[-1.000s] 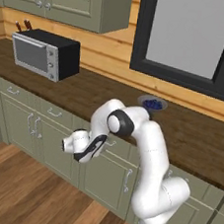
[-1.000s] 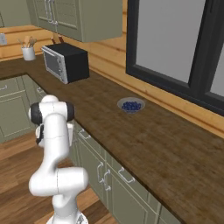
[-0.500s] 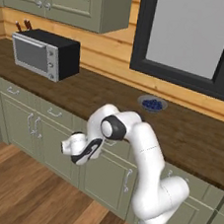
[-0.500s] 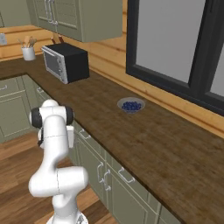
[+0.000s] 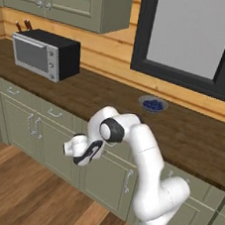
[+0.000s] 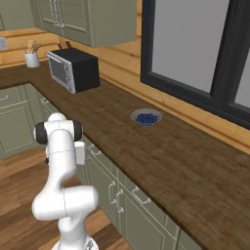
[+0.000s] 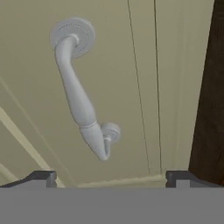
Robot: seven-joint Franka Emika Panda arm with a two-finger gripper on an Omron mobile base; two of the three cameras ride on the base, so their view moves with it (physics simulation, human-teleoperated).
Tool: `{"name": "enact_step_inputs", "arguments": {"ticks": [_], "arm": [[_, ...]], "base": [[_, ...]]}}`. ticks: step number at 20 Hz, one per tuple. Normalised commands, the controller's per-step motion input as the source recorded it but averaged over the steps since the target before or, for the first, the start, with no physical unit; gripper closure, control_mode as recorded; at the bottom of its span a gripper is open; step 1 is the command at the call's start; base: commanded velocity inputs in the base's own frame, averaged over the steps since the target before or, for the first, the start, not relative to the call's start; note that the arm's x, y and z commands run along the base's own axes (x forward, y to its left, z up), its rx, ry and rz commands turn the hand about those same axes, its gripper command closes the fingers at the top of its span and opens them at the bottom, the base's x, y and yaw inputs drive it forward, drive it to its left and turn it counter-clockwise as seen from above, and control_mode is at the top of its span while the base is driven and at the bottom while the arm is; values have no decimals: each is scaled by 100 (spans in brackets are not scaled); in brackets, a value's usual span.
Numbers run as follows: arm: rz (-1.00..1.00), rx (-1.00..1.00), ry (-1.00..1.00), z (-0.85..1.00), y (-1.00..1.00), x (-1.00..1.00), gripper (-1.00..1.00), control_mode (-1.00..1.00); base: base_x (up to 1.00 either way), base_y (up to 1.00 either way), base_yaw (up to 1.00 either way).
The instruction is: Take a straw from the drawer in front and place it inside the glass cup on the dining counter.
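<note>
Drawer (image 7: pixel 131 87): sage-green front, shut, under the dark wood counter edge; in the hand view it is seen close up.
Handle (image 7: pixel 81 94): curved silver bar on two round mounts on the drawer front, seen close up and tilted in the hand view, lying beyond the two finger tips and apart from both.
Straw: cannot tell where it lies; the drawer is shut.
Gripper (image 7: pixel 109 177): jaws spread wide, nothing between them; the dark tips stand at either side of the bottom of the hand view, pointed at the drawer front. In the left base view it (image 5: pixel 84 151) sits just in front of the row of drawers below the counter.
Counter (image 5: pixel 106 101): long dark-brown wood top above the sage-green cabinets.
Bowl (image 5: pixel 153 104): small, on the counter, holding dark blue pieces, behind the arm and near the window.
Microwave (image 5: pixel 46 54): black and silver, on the counter well to the left.
Window (image 5: pixel 198 40): dark-framed, above the counter.
Floor (image 5: pixel 19 193): wood planks.
</note>
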Motion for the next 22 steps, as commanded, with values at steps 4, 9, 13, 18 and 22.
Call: {"name": "enact_step_inputs", "arguments": {"ticks": [4, 9, 13, 18, 22], "arm": [[0, 0, -2, -2, -1, 25, -100, -100], [0, 0, 0, -10, -3, 30, -100, -100], [0, 0, 0, -24, 0, 29, -100, -100], [0, 0, 0, -35, -2, 22, -100, -100], [0, 0, 0, -23, -28, 17, 100, -100]], "base": [[0, 0, 0], [0, 0, 0], [0, 0, 0], [0, 0, 0], [0, 0, 0]]}}
